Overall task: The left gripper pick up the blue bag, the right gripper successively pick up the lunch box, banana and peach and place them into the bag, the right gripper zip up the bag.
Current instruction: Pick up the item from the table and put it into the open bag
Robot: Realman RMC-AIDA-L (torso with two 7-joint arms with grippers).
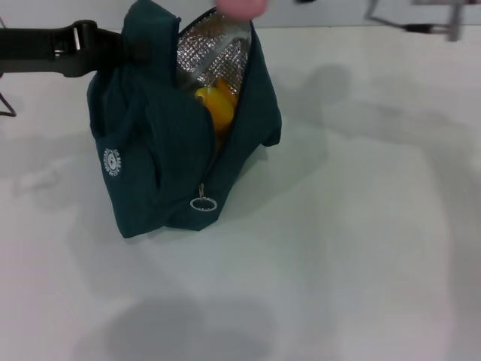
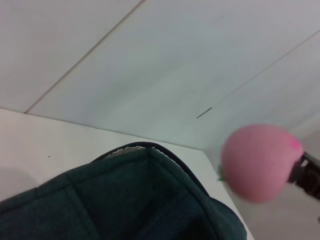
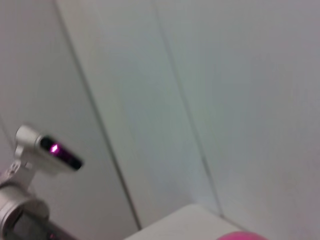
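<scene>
The blue bag (image 1: 161, 162) stands on the white table, its top unzipped and its silver foil lining showing. My left gripper (image 1: 120, 47) comes in from the left and is shut on the bag's upper edge. Inside the opening lies the yellow banana (image 1: 214, 105). The pink peach (image 1: 240, 6) hangs just above the open mouth at the top edge of the head view. In the left wrist view the peach (image 2: 257, 162) is in the air beyond the bag (image 2: 125, 200), with the dark right gripper (image 2: 302, 172) shut on it. The lunch box is hidden. The ring zip pull (image 1: 203, 203) hangs at the bag's front.
A white table (image 1: 361, 226) stretches to the right and front of the bag. My right arm's cable and plug show at the back right. A dark wire piece (image 1: 6, 105) sits at the left edge. A pale wall (image 2: 150, 60) is behind.
</scene>
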